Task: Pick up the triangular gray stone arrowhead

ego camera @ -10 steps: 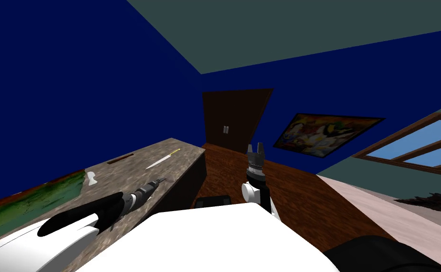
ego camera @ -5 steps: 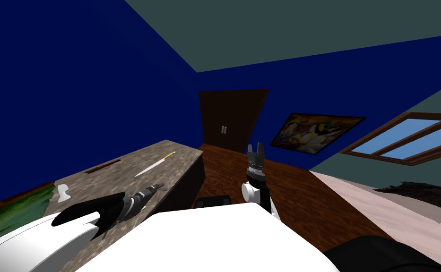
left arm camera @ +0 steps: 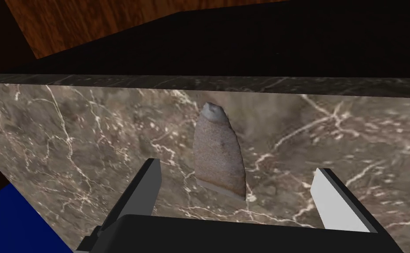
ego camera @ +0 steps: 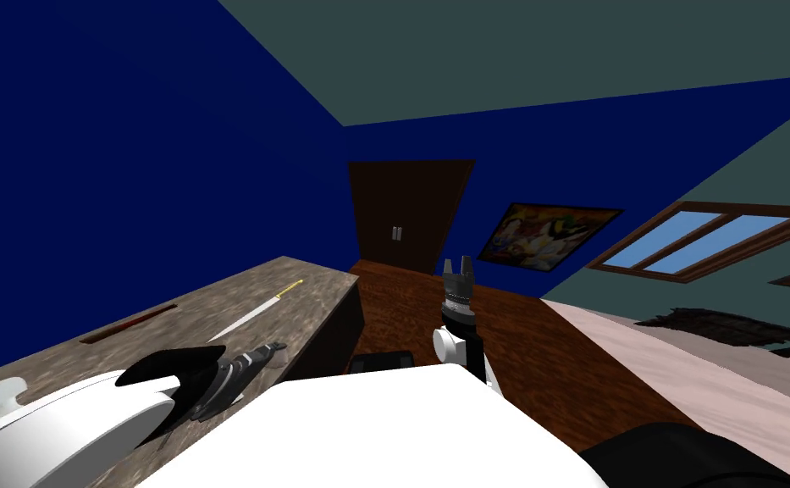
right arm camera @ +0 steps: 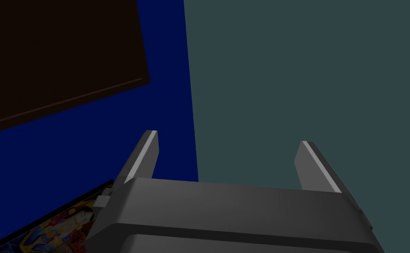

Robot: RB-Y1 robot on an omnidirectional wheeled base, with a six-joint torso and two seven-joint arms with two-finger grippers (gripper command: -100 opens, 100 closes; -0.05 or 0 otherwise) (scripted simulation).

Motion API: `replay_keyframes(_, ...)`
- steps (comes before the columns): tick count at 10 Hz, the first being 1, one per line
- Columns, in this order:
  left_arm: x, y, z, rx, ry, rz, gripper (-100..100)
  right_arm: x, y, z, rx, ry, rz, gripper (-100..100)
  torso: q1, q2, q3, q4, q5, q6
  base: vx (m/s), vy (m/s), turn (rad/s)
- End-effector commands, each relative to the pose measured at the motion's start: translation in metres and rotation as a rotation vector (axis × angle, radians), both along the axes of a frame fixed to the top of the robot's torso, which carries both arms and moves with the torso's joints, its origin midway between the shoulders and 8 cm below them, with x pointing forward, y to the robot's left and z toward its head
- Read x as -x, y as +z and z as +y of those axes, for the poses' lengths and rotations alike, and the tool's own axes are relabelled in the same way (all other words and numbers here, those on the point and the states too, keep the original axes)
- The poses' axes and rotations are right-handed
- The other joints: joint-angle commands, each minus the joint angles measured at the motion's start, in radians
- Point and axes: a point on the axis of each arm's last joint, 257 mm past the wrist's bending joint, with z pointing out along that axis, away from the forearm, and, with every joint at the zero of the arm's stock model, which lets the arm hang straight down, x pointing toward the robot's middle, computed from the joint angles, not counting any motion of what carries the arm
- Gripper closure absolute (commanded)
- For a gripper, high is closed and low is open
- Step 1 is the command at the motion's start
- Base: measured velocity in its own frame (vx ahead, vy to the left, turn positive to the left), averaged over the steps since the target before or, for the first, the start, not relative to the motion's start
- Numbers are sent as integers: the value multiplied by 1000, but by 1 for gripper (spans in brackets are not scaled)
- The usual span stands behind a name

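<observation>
One tapered, speckled grey-brown arrowhead [left arm camera: 219, 151] lies between left gripper's [left arm camera: 238, 166] spread fingers; right gripper's [right arm camera: 228, 137] likewise spread.

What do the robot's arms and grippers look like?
The left arm is a white shell with a black cuff and grey ribbed wrist; the right arm shows a white round joint under a dark ribbed wrist. The left gripper and right gripper are dark boxes with two thin, light grey blade fingers.

Left wrist camera close over countertop [left arm camera: 67, 131]
</observation>
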Motion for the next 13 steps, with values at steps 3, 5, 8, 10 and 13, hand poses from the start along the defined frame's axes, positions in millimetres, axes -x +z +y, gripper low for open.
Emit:
replay_keyframes(3,29,-7,2,6,3,131,-100,0,0,0,0,0,0,0,0,0,0,0,0,0,93,30,-95)
replay_keyframes(5,41,-9,3,12,6,185,-100,0,0,0,0,0,0,0,-1,1,1,0,0,0,68,15,-63)
replay_keyframes(8,38,-20,7,11,19,167,-100,0,0,0,0,0,0,0,-2,6,3,1,0,-1,8,0,-36)
replay_keyframes(10,39,-30,12,12,31,166,-100,0,0,0,0,0,0,0,-3,8,5,2,0,0,-23,-9,-77)
replay_keyframes(13,39,-31,12,11,32,164,100,0,0,0,0,0,0,0,2,7,4,1,4,0,-10,-2,-24)
